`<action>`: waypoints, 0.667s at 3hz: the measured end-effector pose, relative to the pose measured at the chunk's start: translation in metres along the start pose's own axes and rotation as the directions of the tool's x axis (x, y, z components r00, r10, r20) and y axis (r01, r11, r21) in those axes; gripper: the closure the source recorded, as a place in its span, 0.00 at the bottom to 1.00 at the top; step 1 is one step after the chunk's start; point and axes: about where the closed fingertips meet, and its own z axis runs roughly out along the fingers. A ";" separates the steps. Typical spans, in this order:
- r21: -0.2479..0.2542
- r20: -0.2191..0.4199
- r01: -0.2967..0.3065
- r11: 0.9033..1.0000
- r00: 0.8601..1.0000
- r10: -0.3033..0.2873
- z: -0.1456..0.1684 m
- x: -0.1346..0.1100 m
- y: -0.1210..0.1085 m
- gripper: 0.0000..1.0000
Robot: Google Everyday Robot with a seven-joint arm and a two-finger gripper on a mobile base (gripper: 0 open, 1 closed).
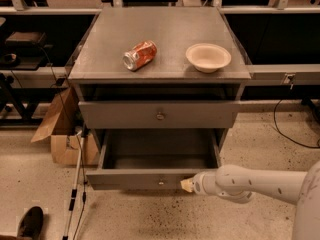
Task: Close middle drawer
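Note:
The middle drawer [130,179] is pulled far out of the grey cabinet, showing its deep, empty rectangular tray [159,149]. Its flat front has a small round knob [161,182]. My gripper [187,185] reaches in from the right on a white arm [250,184]. Its beige tip is shut and empty, and it rests against the right part of the drawer front, just right of the knob.
Another grey drawer front [160,115] sits above the open drawer, slightly proud of the cabinet. On the cabinet top [165,29] lie a crushed red can [139,55] and a beige bowl [208,57]. A cardboard box [62,134] and a white pole [75,184] stand to the left, and a shoe [30,223] is at the lower left.

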 end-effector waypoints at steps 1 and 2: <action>0.006 0.007 -0.007 1.000 1.000 0.007 0.002 -0.001 -0.003 1.00; 0.022 0.009 -0.038 0.999 0.999 0.038 0.008 0.002 -0.009 1.00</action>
